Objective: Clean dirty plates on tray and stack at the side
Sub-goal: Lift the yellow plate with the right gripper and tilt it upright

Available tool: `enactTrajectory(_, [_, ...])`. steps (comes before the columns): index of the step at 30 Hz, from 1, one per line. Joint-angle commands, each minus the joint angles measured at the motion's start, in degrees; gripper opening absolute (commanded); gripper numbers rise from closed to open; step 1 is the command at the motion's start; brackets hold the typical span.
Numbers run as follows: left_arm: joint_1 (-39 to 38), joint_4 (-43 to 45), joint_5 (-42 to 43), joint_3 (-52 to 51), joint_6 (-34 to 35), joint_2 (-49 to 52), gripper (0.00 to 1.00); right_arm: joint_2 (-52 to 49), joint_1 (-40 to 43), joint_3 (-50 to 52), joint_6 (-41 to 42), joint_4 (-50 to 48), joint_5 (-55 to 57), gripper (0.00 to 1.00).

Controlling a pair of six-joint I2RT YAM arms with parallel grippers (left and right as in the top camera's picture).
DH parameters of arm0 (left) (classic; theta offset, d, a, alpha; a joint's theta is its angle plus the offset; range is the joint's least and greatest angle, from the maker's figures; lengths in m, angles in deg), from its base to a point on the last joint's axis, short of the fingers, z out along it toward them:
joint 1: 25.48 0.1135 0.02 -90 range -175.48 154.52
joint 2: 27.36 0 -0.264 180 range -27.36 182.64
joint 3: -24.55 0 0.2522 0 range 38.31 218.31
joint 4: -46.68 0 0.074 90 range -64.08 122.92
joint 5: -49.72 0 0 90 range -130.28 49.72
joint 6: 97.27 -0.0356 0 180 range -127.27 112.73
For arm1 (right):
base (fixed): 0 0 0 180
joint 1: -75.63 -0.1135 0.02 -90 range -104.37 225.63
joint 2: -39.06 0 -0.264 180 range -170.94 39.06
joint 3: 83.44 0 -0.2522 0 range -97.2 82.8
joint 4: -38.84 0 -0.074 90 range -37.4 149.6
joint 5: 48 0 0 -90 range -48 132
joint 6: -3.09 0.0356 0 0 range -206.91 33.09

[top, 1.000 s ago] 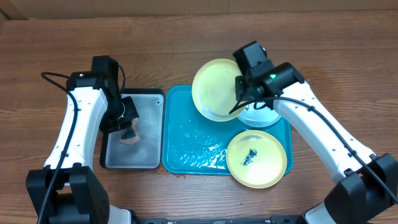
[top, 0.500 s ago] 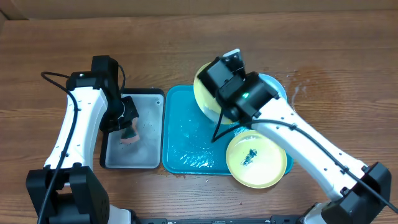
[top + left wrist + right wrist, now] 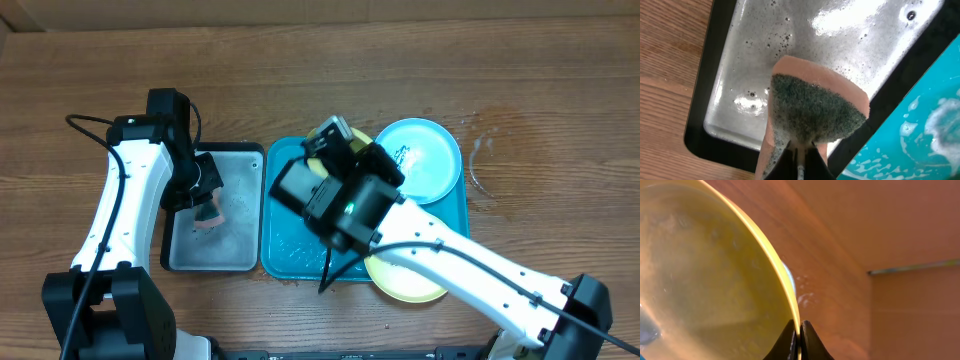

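Plate (image 3: pixel 715 280): swung toward bench's left edge, rim clamped by right gripper (image 3: pixel 799 330).
Sponge (image 3: pixel 815 107): pinched in left gripper (image 3: pixel 800 152); scrubbing likely next.

The right arm (image 3: pixel 350 200) has swung from the right side of the tray (image 3: pixel 290 240) to its middle and now lies across it. The yellow-green plate (image 3: pixel 715 280), its rim pinched in the right fingers (image 3: pixel 785 345), has travelled along and in the overhead view is now mostly hidden under the wrist. The light blue plate (image 3: pixel 418 160), covered a second ago, now lies open at the tray's far right corner. The arm now crosses the second yellow-green plate (image 3: pixel 400 288), hiding its dark smudge.
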Motion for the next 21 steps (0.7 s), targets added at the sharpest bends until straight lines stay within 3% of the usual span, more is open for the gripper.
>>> enactTrajectory(1, [0.13,0.57,0.72,-0.02,-1.27,-1.29,0.04,1.81,-3.91,-1.73,0.26,1.31,10.32,0.04])
enactTrajectory(9, [0.13,0.85,0.70,-0.02,-1.29,-1.29,0.04,1.81,-11.76,-1.73,0.24,5.03,23.96,0.04])
enactTrajectory(21, [0.13,0.85,0.70,-0.02,-1.29,-1.29,0.04,1.81,-13.35,-1.73,-0.87,5.11,26.32,0.04])
